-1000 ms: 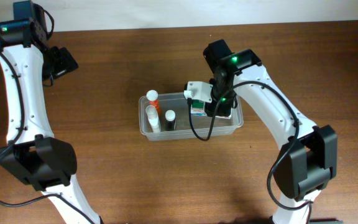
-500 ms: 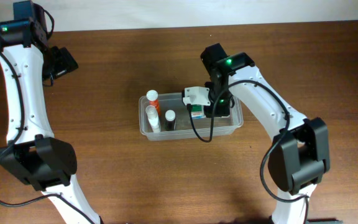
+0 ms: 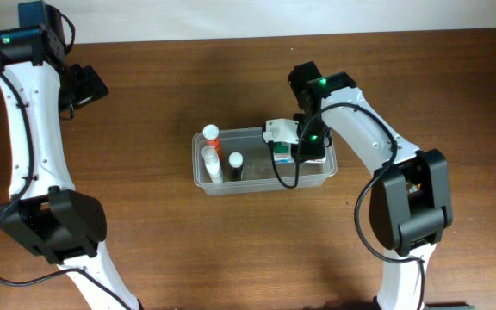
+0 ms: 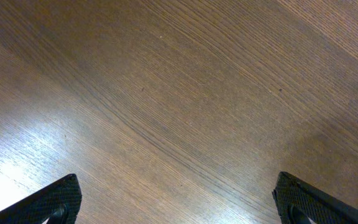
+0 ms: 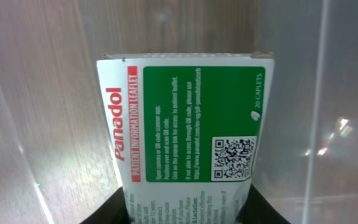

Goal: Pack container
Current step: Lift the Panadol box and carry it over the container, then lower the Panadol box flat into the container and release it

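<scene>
**Item: container** (image 3: 261, 186). Clear plastic tub with rounded corners. It sits near the middle of the table (image 3: 162, 250), long side running left to right, upright and open at the top.

**Contents, left half.**
- White-capped orange bottle (image 3: 211, 133) at the rear left corner, apparently inside the rim.
- White bottle (image 3: 212, 163) just in front of it, standing by the left wall.
- Dark bottle (image 3: 235, 163) with a white cap, beside the white one and toward the centre.

**Contents, right half.** White-and-green carton (image 3: 279, 151), printed "Panadol". It is down among the container walls, and the wrist view shows clear plastic on either side of it. Whether its lower end touches the floor of the tub cannot be told.

**Right gripper** (image 3: 300, 148). Positioned over the right half of the container. Its jaws are clamped on the near end of the carton, with a dark finger on each side in the wrist view.

**Left gripper** (image 3: 84, 86). At the far left rear of the table, well apart from the container. Its jaws are spread wide with nothing between them, and only bare wood lies below.

**Progress, judged.** Late stage.
- Three bottles are already packed.
- The carton is inside but not yet let go.
- No loose goods show elsewhere on the table.
- What seems left is to release the carton and lift the right arm clear.
- No lid is visible, so whether closing is part of the task cannot be told.
</scene>
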